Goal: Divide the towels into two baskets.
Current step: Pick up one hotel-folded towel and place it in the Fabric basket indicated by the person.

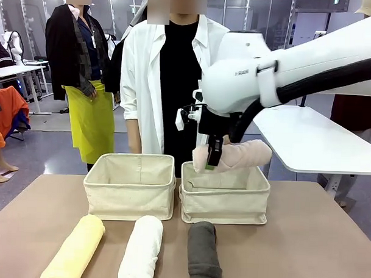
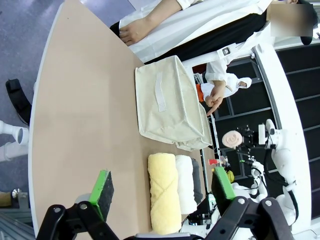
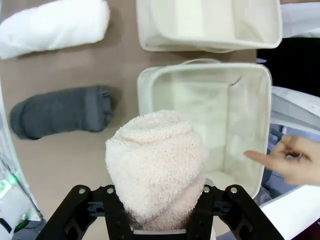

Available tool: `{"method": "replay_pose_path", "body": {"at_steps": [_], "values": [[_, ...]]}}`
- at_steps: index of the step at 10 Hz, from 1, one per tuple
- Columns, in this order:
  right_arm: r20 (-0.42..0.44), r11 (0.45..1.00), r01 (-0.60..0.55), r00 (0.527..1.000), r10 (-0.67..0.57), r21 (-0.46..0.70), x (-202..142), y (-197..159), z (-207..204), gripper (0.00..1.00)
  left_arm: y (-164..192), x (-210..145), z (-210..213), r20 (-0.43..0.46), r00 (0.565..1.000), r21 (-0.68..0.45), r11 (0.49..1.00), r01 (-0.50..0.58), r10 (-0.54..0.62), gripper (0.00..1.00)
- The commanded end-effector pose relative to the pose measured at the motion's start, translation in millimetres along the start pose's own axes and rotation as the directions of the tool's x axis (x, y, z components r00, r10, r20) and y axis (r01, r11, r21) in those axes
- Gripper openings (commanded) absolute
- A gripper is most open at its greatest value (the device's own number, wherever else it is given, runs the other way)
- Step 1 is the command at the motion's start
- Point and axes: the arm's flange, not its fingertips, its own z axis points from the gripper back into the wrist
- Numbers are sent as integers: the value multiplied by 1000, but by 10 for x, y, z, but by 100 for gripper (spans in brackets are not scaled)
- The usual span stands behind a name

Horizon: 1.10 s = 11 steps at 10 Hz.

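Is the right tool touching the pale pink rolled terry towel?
Touching. The right wrist view shows the right tool clamped on both sides of the pale pink rolled terry towel.

Right arm extended toward centre; right claw (image 1: 214,158) pointing down, clamped on pink towel (image 1: 243,154). Left claw (image 2: 162,187) spread wide, empty.

Tan desk (image 1: 319,241) below my jaws; white-coated person (image 1: 142,82) beyond them; white table (image 1: 313,140) off to side.
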Motion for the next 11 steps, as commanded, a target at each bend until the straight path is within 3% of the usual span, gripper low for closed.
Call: {"method": "replay_pose_path", "body": {"at_steps": [1, 6, 9, 10, 11], "values": [[-22, 999, 28, 999, -29, -34, 148, -288, -165, 39, -14, 1, 29, 5, 1000, -8, 1000, 2, -2, 100], [11, 997, 71, 997, -71, -30, 18, -881, -1143, 39, -14, 1, 29, 5, 1000, -8, 1000, 2, -2, 100], [21, 989, 144, 989, -144, -21, -34, -1052, -1415, 39, -14, 1, 29, 5, 1000, -8, 1000, 2, -2, 100], [3, 989, 147, 989, -147, -19, -40, -1077, -1464, 42, -14, 1, 29, 5, 1000, -8, 1000, 2, -2, 100], [6, 987, 163, 987, -163, -3, -60, -1097, -1501, 65, -14, 1, 29, 5, 1000, -8, 1000, 2, -2, 100]]}}
